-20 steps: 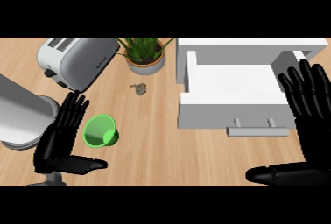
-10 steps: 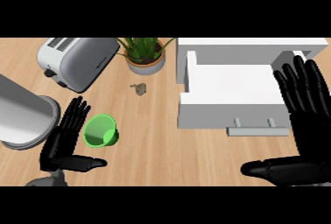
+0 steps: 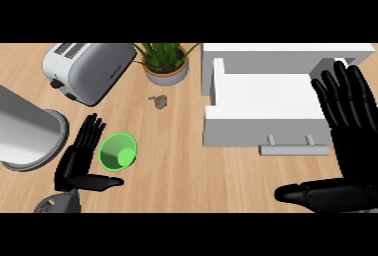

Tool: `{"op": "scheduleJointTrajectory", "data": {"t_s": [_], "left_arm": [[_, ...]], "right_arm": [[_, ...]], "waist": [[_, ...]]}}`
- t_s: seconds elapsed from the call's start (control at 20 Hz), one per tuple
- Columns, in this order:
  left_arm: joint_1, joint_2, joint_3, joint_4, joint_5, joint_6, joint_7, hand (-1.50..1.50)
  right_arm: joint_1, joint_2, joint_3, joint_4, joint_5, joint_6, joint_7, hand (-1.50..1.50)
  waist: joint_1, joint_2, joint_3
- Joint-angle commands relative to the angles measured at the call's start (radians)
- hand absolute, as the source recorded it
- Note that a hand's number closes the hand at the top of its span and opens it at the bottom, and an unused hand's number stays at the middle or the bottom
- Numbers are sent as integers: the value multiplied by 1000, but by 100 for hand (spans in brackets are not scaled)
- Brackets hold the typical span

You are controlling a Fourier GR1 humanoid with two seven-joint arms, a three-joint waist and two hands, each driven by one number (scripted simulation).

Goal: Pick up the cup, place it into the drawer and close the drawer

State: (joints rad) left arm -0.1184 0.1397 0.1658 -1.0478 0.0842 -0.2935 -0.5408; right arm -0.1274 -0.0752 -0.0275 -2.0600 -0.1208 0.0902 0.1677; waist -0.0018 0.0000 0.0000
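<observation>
Flanking the green cup [image 3: 118,151] on the wooden bench [image 3: 184,170], the left robot hand [image 3: 80,159] was spread, thumb out, ready to close round it, while the right robot hand [image 3: 345,145] rested spread beside the open drawer [image 3: 262,107].

Wooden counter [image 3: 184,165], seen from above. Green cup [image 3: 118,152] stood at lower left, opening upward. Left hand [image 3: 80,159] was just beside its left rim, fingers straight, thumb below the cup. White drawer [image 3: 260,109] stood open at upper right, grey handle [image 3: 294,147] toward the viewer. Right hand [image 3: 345,135] was spread flat at right edge, over the drawer's right side. Toaster [image 3: 87,69] and potted plant [image 3: 167,64] sat at top; paper towel roll at far left.
</observation>
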Motion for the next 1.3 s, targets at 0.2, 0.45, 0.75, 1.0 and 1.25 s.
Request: {"op": "scheduleJointTrajectory", "data": {"t_s": [0.2, 0.45, 0.75, 1.0, 1.25], "left_arm": [[35, 27, 15, 102, 0, -33, -104, -150], [-174, 38, 42, 443, -60, 25, -261, -150], [-153, 28, 9, 421, -65, 14, -266, -150], [-224, 42, 32, 580, -65, -20, -362, -150], [-256, 22, 42, 605, -44, -15, -361, -150]], "right_arm": [[0, 7, 18, 39, 18, 17, -38, -150], [8, 1, 1, -19, -22, 15, 25, -150], [64, 5, 22, -67, 1, 28, 8, -150], [97, 16, 26, -77, -9, 41, -21, -150], [0, -17, -23, -39, -43, 34, 43, -150]], "waist": [[4, 0, 0], [-4, 1, -1], [-1, 0, 0], [-5, 1, -1], [-2, 1, -1]]}}
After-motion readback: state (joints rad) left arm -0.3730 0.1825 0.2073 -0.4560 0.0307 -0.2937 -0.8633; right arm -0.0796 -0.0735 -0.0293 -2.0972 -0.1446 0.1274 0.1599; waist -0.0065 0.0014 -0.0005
